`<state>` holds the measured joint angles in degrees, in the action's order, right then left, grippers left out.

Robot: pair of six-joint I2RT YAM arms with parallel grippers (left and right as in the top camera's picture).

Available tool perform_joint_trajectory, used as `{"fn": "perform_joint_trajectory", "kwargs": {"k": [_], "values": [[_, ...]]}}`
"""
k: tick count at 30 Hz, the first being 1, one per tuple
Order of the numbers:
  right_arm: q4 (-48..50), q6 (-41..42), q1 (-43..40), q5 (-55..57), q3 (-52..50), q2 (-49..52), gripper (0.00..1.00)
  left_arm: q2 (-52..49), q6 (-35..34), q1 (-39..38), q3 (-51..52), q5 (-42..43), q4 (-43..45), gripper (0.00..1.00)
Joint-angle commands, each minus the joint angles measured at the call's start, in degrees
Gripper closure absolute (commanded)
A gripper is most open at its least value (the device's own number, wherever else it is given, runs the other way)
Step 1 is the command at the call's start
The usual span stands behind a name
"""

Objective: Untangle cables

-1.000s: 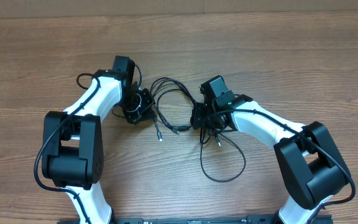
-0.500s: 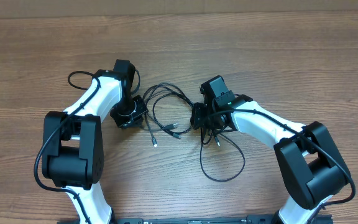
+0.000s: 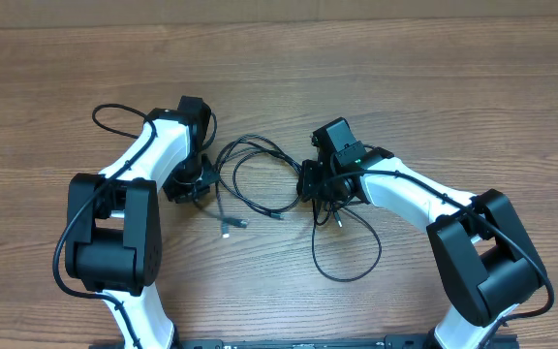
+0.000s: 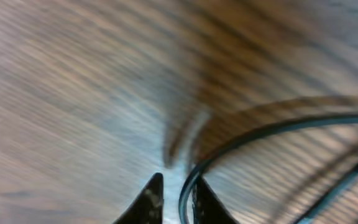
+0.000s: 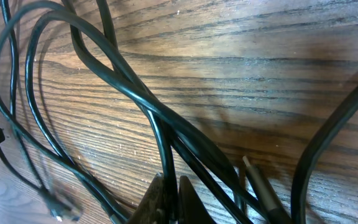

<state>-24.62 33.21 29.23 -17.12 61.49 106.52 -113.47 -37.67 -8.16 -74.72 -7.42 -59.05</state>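
The right black two-finger gripper (image 5: 168, 198) pinches crossed strands of the thin black flexible cables (image 5: 143, 102), the left black two-finger gripper (image 4: 174, 199) stands slightly parted around one strand, loops lying between them on the brown wooden table (image 3: 405, 87): a spreading step, I judge, next needing a firm left hold

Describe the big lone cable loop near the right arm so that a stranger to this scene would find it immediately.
On the wooden table, find the right arm's claw. Just below it in the overhead view lies a wide cable loop. Unlike the crossed strands on the claw's other side, it is one open ring with bare wood inside.
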Motion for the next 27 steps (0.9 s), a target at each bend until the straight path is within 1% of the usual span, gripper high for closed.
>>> {"fn": "perform_joint_trajectory", "kwargs": {"k": [1, 2, 3, 6, 8, 11, 14, 15, 17, 20, 24, 26, 27], "values": [[0.24, -0.09, 0.07, 0.63, -0.39, 0.22, 0.96, 1.51, -1.31, -0.04, 0.0, -6.12, -0.83, 0.62], [0.24, -0.09, 0.07, 0.63, -0.39, 0.22, 0.96, 1.51, -1.31, -0.04, 0.0, -6.1, -0.96, 0.56], [0.24, -0.09, 0.07, 0.63, -0.39, 0.22, 0.96, 1.51, -1.31, -0.04, -0.02, -5.77, -1.05, 0.53], [0.24, -0.09, 0.07, 0.63, -0.39, 0.22, 0.96, 1.51, 0.37, 0.02, -0.81, -1.6, -2.1, 0.5], [0.26, -0.09, 0.07, 0.66, -0.39, 0.22, 0.96, 1.51, 4.02, 0.35, -2.19, 2.03, -2.67, 0.48], [0.26, -0.09, 0.07, 1.09, -0.39, 0.22, 0.96, 1.51, 10.25, 0.94, -6.19, 7.63, -5.53, 0.4], [0.26, -0.09, 0.07, 1.07, -0.39, 0.22, 0.96, 1.51, 12.02, 1.4, -11.56, 10.71, -10.86, 0.38], [0.26, -0.09, 0.07, 1.09, -0.37, 0.22, 0.96, 1.51, 12.02, 1.33, -14.84, 12.74, -13.68, 0.38], [0.26, -0.09, 0.07, 1.27, -0.39, 0.22, 0.96, 1.51, 12.07, 1.01, -16.85, 16.2, -14.95, 0.37], [0.28, -0.09, 0.04, 1.27, -0.37, 0.22, 0.96, 1.51, 12.24, 0.0, -16.96, 20.04, -14.82, 0.38], [0.26, -0.09, 0.04, 1.27, -0.39, 0.22, 0.96, 1.42, 12.22, -1.77, -15.08, 19.19, -14.08, 0.39], [0.26, -0.09, 0.07, 1.27, -0.37, 0.22, 0.96, 1.4, 12.2, -2.58, -14.14, 19.12, -13.92, 0.33], [0.26, -0.09, 0.07, 1.27, -0.39, 0.22, 0.96, 1.4, 12.2, -2.97, -13.73, 19.02, -13.73, 0.33]]}}
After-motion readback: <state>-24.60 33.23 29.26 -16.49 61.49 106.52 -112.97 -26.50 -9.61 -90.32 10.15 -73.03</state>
